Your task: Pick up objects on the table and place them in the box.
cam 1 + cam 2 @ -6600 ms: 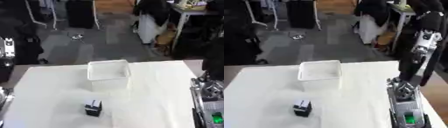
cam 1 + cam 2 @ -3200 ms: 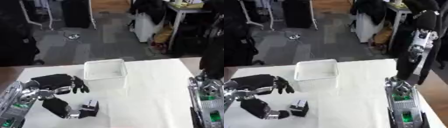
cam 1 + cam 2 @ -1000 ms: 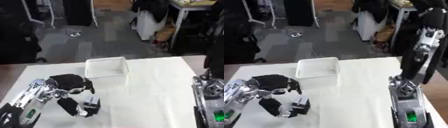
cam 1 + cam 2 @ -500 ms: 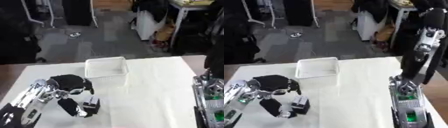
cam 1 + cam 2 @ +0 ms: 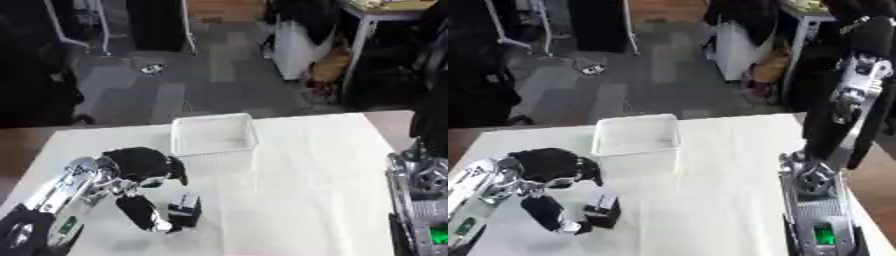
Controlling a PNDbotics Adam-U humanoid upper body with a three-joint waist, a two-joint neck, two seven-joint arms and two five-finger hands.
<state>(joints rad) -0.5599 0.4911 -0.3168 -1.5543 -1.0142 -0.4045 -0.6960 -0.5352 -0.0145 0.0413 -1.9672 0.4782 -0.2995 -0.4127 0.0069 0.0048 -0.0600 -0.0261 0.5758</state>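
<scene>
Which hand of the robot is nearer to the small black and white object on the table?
The left hand: its thumb reaches down beside the small black and white object, fingers curled above. Of the right arm the forearm and raised hand show, far across the table.

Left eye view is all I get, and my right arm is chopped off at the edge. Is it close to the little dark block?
Observer: No. The right eye view shows the right forearm at the table's right side, well apart from the small dark block.
Operator: What's above the arm?
Observer: A silver and black arm segment stands up beyond it, toward the top right corner.
Operator: Is the arm near the box?
Observer: No. Bare table shows between it and the white box.
</scene>
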